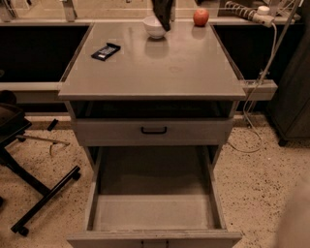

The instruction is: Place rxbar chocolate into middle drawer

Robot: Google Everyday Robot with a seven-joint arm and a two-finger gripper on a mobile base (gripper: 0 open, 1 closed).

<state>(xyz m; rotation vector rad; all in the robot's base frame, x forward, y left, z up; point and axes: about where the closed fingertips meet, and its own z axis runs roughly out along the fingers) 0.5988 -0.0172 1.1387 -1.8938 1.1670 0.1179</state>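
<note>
A grey cabinet (pixel 169 68) stands on speckled beige floor (pixel 261 184). Left of it, a black chair base (pixel 45 199); right of it, a white cable (pixel 271 43) and dark cupboard (pixel 295 87). The held black object (pixel 162 13) hangs above its back edge.

Grey tabletop (pixel 169 68), rear edge: white bowl (pixel 154 28) directly beneath the held black object (pixel 162 10), which hangs at the top of view. Red apple (pixel 200 17) to the bowl's right, apart from it. Below the tabletop: closed grey drawer front (pixel 193 131) with black handle (pixel 154 130). Right: power strip (pixel 242 10) on back ledge, pale cable (pixel 274 38) trailing down to speckled floor (pixel 261 189). Left: black chair base (pixel 41 196) on castors.
</note>
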